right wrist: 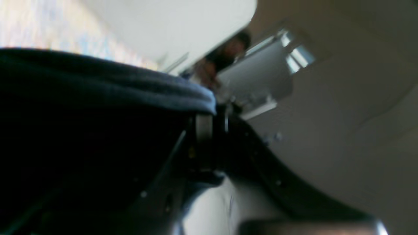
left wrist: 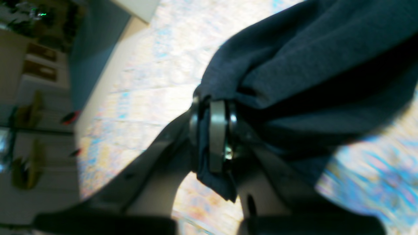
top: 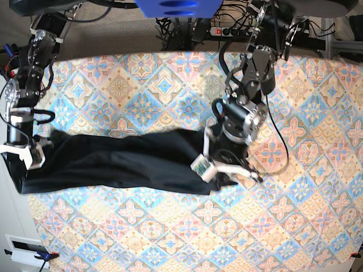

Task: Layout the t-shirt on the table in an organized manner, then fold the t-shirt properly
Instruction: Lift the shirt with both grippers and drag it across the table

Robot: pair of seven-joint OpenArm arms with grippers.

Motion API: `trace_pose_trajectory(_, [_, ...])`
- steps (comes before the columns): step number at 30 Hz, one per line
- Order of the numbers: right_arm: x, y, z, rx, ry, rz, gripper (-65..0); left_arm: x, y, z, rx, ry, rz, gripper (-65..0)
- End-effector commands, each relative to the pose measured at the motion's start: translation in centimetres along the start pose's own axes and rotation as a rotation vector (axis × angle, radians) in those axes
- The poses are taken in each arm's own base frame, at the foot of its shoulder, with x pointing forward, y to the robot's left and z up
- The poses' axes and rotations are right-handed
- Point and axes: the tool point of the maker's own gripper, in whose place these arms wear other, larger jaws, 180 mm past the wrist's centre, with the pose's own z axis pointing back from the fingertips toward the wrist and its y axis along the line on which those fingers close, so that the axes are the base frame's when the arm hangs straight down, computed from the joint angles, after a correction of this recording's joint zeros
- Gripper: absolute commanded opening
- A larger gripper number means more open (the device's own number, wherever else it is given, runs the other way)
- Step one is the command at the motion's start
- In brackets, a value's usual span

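I've got the t-shirt strung crosswise between left gripper & right gripper, both clamped on cloth.

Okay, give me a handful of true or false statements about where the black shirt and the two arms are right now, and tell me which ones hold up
1. The plain black long-sleeved t-shirt is stretched in a long band between the two arms. True.
2. The left gripper is open and clear of the fabric. False: it is shut on a fold of the t-shirt.
3. The right gripper is shut on an edge of the t-shirt. True.
4. The t-shirt lies neatly folded into a small square. False: it is pulled out lengthwise, not yet folded.
5. The table has a plain white cover. False: its cloth has pastel pink, blue and cream diamond tiles.
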Motion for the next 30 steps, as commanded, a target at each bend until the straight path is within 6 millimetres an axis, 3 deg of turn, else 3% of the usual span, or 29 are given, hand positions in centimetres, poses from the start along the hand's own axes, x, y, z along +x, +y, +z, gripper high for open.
trace_pose_trajectory(1, [1.9, -1.7, -0.7, -0.054, -0.056, 0.004, -65.0, 2.2, 2.5, 0.2, 0.071, -0.066, 0.007, -65.0])
trace_pose_trajectory(7, [6.9, -3.1, -3.5, -0.105, -0.16, -0.031, -65.0, 5.7, 8.8, 0.4, 0.213, -0.145, 0.025, -65.0])
trace_pose_trajectory(13, [12.8, -4.7, -6.4, -0.139, -0.284, -0.057, -65.0, 9.4, 14.8, 1.8, 0.351, -0.231, 0.048, -65.0])
trace_pose_trajectory(21, [14.9, -5.1, -11.0, -0.123, -0.306, -0.084, -65.0, 14.2, 21.7, 4.2, 0.503, -0.335, 0.074, -65.0])
trace_pose_trajectory(24, [17.3, -6.1, -12.7, -0.129, -0.346, -0.086, -65.0, 16.3, 24.3, 5.4, 0.555, -0.378, 0.081, -65.0])
trace_pose_trajectory(30, [20.9, -6.6, -15.5, -0.102, -0.438, -0.079, -65.0, 18.7, 27.4, 5.1, 0.586, -0.38, 0.083, -65.0])
